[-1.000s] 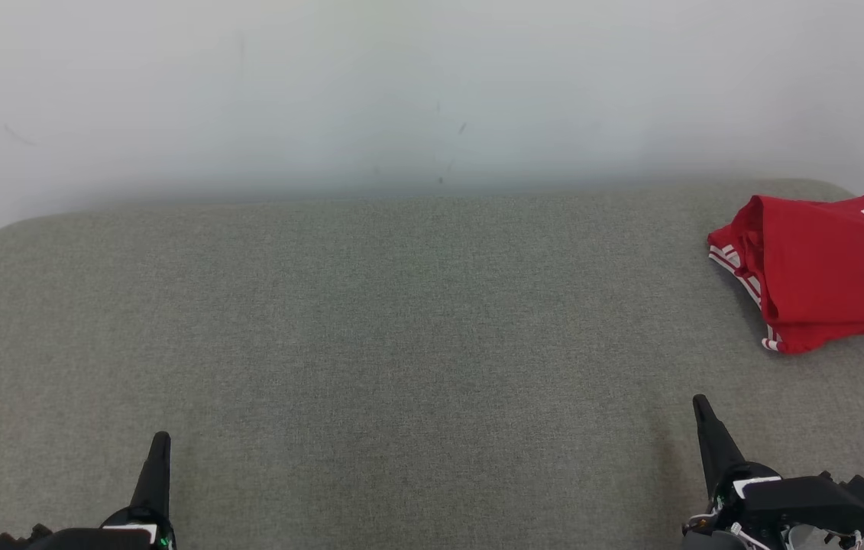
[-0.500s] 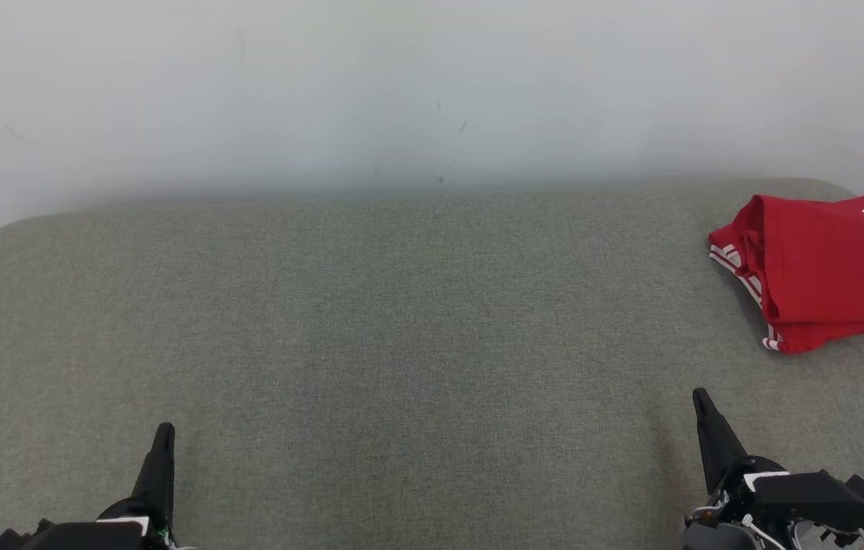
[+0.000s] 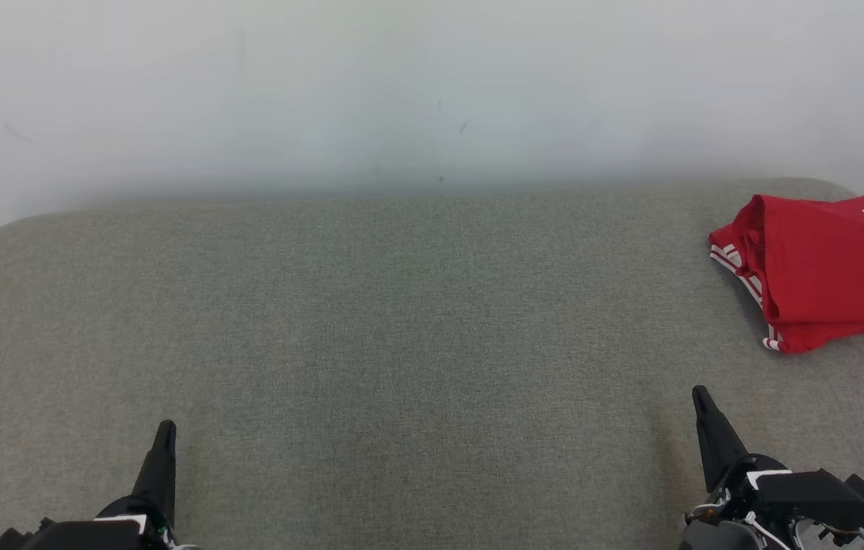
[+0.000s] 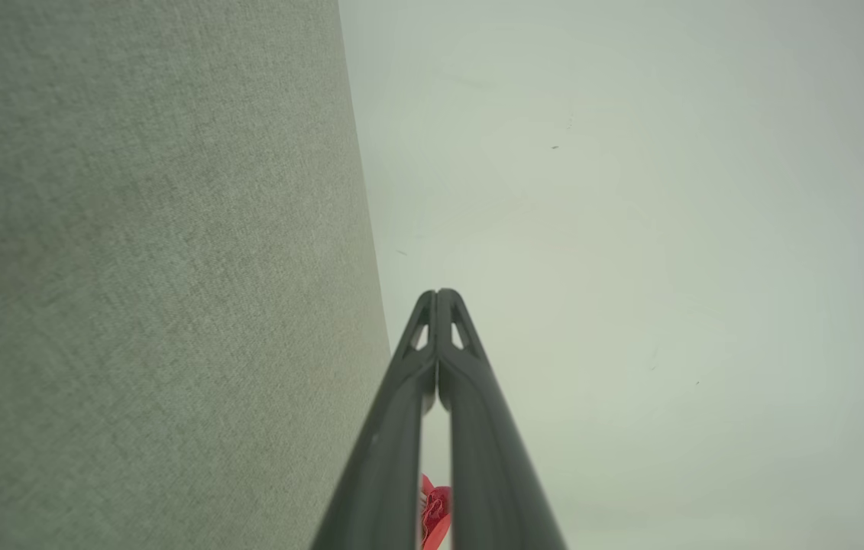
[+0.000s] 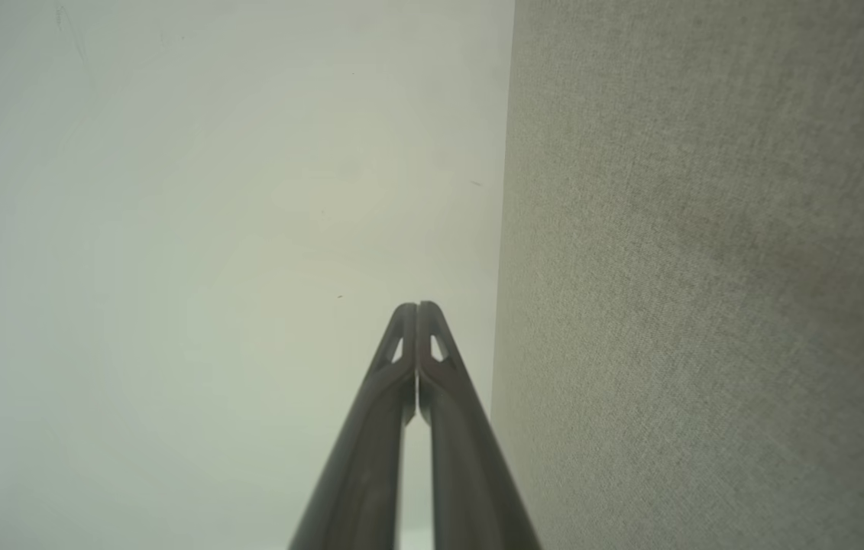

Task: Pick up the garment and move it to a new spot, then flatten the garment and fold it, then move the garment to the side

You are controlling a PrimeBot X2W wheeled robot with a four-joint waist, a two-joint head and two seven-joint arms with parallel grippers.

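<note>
The garment [image 3: 821, 271], a red jersey with white stripes and dark lettering, lies folded at the far right of the grey fabric surface [image 3: 416, 328]. A sliver of the garment [image 4: 435, 512] shows red between the left fingers in the left wrist view. My left gripper [image 3: 165, 428] rests at the lower left, shut and empty, far from the garment. My right gripper [image 3: 699, 394] sits at the lower right, also shut and empty, a short way in front of the garment. Both wrist views show the left gripper [image 4: 438, 294] and the right gripper [image 5: 418, 307] with tips pressed together.
A plain white wall [image 3: 401, 92] rises behind the grey surface, whose back corners are rounded. The wide grey surface stretches between the two grippers and to the left of the jersey.
Both grippers have crept slightly forward in the head view. The jersey has not moved.
</note>
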